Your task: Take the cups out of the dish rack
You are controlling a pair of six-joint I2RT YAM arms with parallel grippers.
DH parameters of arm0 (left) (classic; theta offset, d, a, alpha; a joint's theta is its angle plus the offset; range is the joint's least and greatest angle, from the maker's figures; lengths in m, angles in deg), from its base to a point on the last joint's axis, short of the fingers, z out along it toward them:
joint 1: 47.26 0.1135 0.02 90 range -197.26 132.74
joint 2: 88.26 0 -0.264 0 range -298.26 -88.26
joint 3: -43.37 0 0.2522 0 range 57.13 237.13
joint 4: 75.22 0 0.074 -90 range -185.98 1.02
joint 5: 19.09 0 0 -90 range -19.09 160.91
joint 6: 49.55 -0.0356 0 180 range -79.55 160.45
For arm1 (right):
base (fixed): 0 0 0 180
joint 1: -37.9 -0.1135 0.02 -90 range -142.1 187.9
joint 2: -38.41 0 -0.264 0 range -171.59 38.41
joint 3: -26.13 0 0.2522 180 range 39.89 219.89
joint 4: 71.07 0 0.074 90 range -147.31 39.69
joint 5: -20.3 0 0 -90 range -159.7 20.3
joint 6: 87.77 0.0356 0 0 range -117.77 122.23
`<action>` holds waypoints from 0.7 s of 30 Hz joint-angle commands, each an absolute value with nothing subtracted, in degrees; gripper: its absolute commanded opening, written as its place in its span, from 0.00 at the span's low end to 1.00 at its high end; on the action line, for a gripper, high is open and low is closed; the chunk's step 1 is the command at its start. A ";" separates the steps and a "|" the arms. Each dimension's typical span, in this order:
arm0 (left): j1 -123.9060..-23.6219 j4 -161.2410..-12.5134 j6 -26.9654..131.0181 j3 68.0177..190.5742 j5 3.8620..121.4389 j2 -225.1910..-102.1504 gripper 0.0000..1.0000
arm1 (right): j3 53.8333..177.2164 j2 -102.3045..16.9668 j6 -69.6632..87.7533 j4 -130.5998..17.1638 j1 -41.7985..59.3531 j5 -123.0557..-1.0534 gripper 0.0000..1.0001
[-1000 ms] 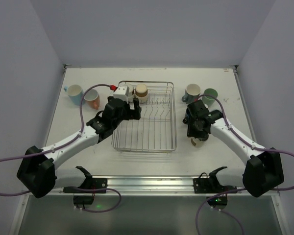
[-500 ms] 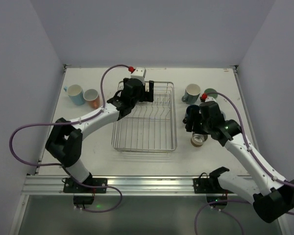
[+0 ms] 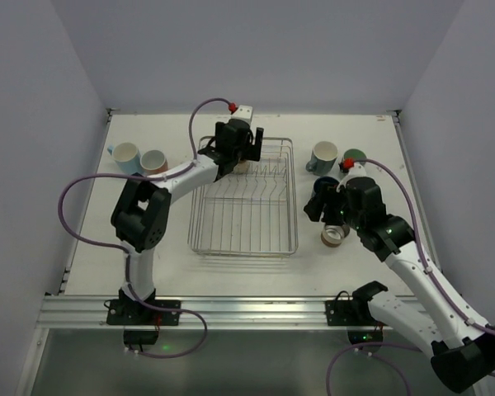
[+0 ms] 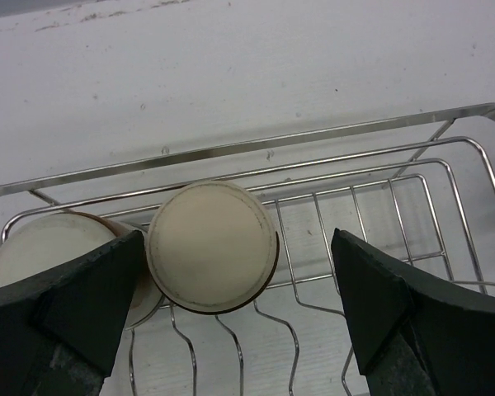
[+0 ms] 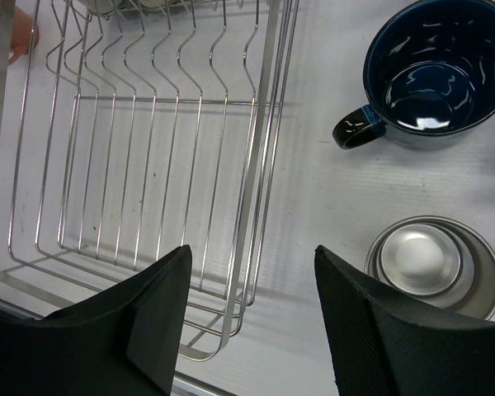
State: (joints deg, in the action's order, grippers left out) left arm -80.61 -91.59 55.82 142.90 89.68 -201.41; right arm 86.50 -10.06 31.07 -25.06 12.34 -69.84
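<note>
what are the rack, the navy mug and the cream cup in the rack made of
Rack: bare metal wire, shiny, silver glints.
Navy mug: likely glazed ceramic, glossy with bright reflections inside.
Cream cup: probably ceramic, matte pale base upward.

- Counter (image 3: pixel 231 276): white, flat, walled on the left, right and far sides.
- Dish rack (image 3: pixel 243 252): silver wire, sits mid-counter with its long side running near to far.
- Far left: light blue cup (image 3: pixel 125 154), mouth up, handle pointing left. Salmon pink cup (image 3: pixel 154 162) is just beside it on the right, also mouth up. Both are well apart from the rack.
- Far right: grey-blue mug (image 3: pixel 322 155) and sage green cup (image 3: pixel 354 157) stand side by side, mouths up.
- Right of the rack: navy mug (image 5: pixel 433 70), mouth up, handle towards the rack.
- Just nearer than the navy mug: tan tumbler (image 3: pixel 333 238), upright, not touching it.
</note>
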 commanded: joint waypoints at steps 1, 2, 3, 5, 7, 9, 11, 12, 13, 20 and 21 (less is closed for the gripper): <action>-80.05 -92.67 53.54 146.42 91.22 -203.83 0.99 | 85.86 -9.75 30.27 -28.75 12.15 -67.15 0.64; -79.96 -92.85 53.54 146.68 91.04 -204.45 0.99 | 85.77 -9.75 30.44 -28.75 12.07 -66.97 0.64; -79.87 -93.02 53.54 147.38 90.86 -204.98 0.99 | 85.77 -9.67 30.62 -28.75 12.06 -67.06 0.64; -79.78 -93.29 53.45 147.83 90.86 -206.30 0.99 | 85.77 -9.14 30.79 -28.92 12.15 -67.23 0.64; -79.78 -93.03 53.63 148.09 90.34 -207.00 0.97 | 85.59 -8.61 30.88 -29.01 12.06 -67.32 0.64; -79.78 -92.67 53.72 148.27 89.38 -207.35 0.92 | 85.51 -8.35 31.23 -29.36 12.06 -67.67 0.64; -79.78 -92.23 53.81 148.44 88.76 -207.62 0.87 | 85.59 -8.00 31.41 -29.45 12.15 -67.59 0.64; -79.78 -92.06 53.89 148.36 88.41 -207.53 0.78 | 85.51 -8.08 31.58 -29.54 12.15 -67.50 0.64; -79.78 -91.36 53.98 148.18 88.31 -207.01 0.72 | 85.59 -7.91 31.67 -29.71 12.07 -67.32 0.64; -79.78 -83.45 54.24 144.41 84.28 -199.20 0.35 | 83.93 -7.91 33.43 -34.97 12.06 -64.16 0.67; -79.78 -82.75 54.51 143.53 82.62 -198.05 0.30 | 82.79 -7.73 34.56 -36.21 12.06 -63.90 0.69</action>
State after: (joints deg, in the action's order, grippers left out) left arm -79.95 -90.61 54.34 144.41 86.35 -205.78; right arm 84.66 -8.64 32.45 -30.53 12.34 -66.54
